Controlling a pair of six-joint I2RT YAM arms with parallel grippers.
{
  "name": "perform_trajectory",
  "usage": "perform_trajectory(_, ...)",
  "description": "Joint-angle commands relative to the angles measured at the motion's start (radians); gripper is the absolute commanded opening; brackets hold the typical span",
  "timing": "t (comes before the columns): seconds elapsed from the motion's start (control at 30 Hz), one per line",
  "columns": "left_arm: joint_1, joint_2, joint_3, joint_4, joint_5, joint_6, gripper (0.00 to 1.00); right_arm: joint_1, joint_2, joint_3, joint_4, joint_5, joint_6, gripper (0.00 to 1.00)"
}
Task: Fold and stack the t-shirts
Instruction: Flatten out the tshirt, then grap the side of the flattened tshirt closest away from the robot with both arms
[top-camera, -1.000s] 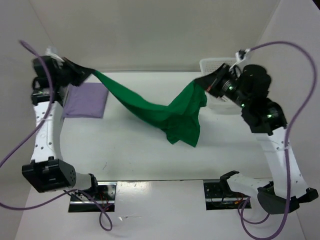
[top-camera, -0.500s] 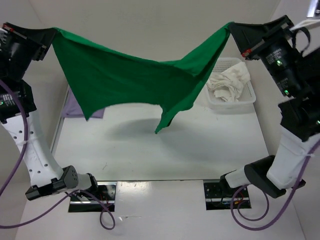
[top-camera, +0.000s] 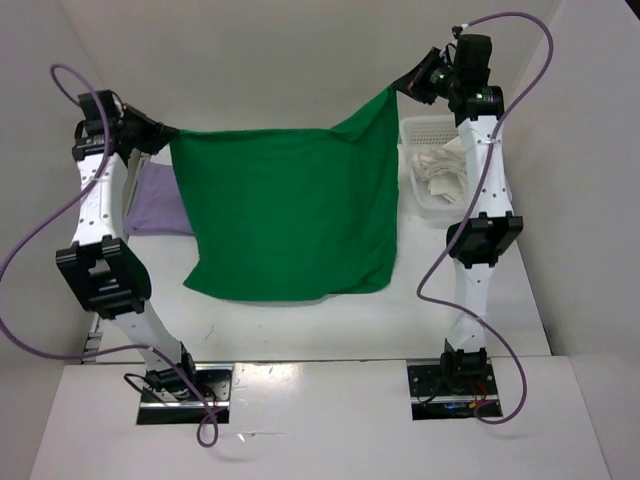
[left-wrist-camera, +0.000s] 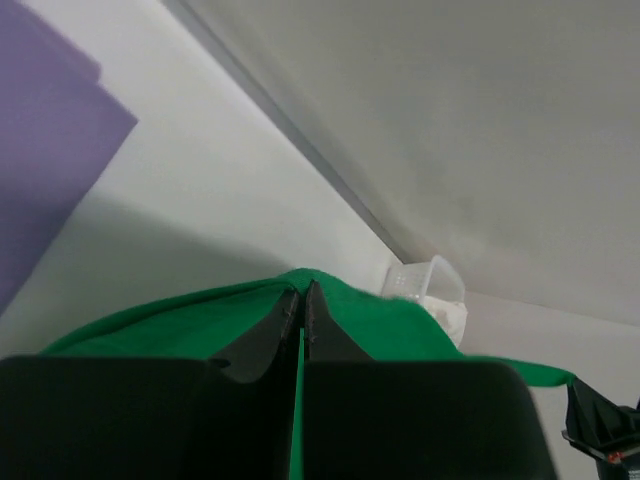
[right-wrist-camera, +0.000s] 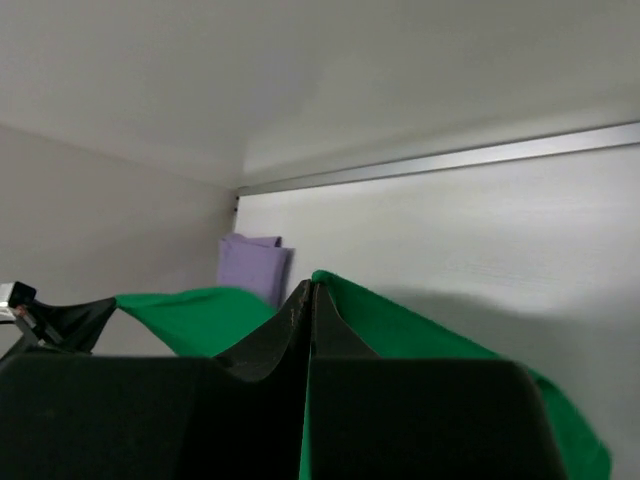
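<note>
The green t-shirt (top-camera: 290, 215) hangs spread flat in the air between both raised arms, its lower hem over the table's middle. My left gripper (top-camera: 165, 134) is shut on its upper left corner; the cloth (left-wrist-camera: 400, 325) wraps the shut fingertips. My right gripper (top-camera: 395, 90) is shut on its upper right corner, where the cloth (right-wrist-camera: 420, 335) again shows around the tips. The folded lavender t-shirt (top-camera: 155, 205) lies flat at the table's left, also in the left wrist view (left-wrist-camera: 45, 150) and right wrist view (right-wrist-camera: 250, 265). The creamy white t-shirt (top-camera: 440, 170) lies crumpled in the basket.
A white plastic mesh basket (top-camera: 425, 128) stands at the back right of the table, also in the left wrist view (left-wrist-camera: 430, 280). Pale walls close in the table at the back and both sides. Purple cables loop off both arms.
The right arm has drawn back. The green shirt, slack and sagging in the middle before, now hangs as a flat spread sheet.
</note>
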Motion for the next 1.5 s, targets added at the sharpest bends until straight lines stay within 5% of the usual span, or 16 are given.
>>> perform_trajectory(0.0, -0.033, 0.014, 0.189, 0.095, -0.006, 0.000, 0.00, -0.006, -0.049, 0.235, 0.146, -0.071, 0.089, 0.00)
perform_trajectory(0.2, 0.002, 0.081, 0.529, 0.049, 0.003, -0.021, 0.00, -0.113, -0.196, 0.209, 0.369, -0.116, 0.206, 0.00)
perform_trajectory(0.43, 0.012, 0.144, 0.727, -0.057, -0.062, 0.022, 0.00, -0.138, -0.239, 0.151, 0.231, -0.148, 0.128, 0.00)
perform_trajectory(0.53, 0.012, 0.112, 0.617, -0.077, -0.085, 0.072, 0.00, -0.138, -0.305, -0.040, 0.134, -0.148, 0.036, 0.00)
perform_trajectory(0.6, 0.012, 0.011, 0.355, 0.014, -0.085, 0.083, 0.00, -0.129, -0.422, -0.212, 0.137, -0.148, -0.030, 0.00)
perform_trajectory(0.8, 0.032, -0.259, -0.285, 0.182, -0.120, 0.105, 0.00, -0.094, -0.801, -1.273, 0.318, -0.022, -0.115, 0.00)
perform_trajectory(0.97, 0.032, -0.304, -0.696, 0.170, -0.134, 0.158, 0.00, -0.084, -0.881, -1.711, 0.332, 0.035, -0.106, 0.00)
perform_trajectory(1.17, 0.085, -0.327, -0.913, 0.101, -0.056, 0.233, 0.00, -0.084, -0.995, -1.852, 0.196, -0.027, -0.087, 0.00)
perform_trajectory(1.47, 0.104, -0.503, -0.950, -0.118, 0.047, 0.306, 0.00, -0.032, -1.228, -1.927, -0.048, -0.111, -0.014, 0.00)
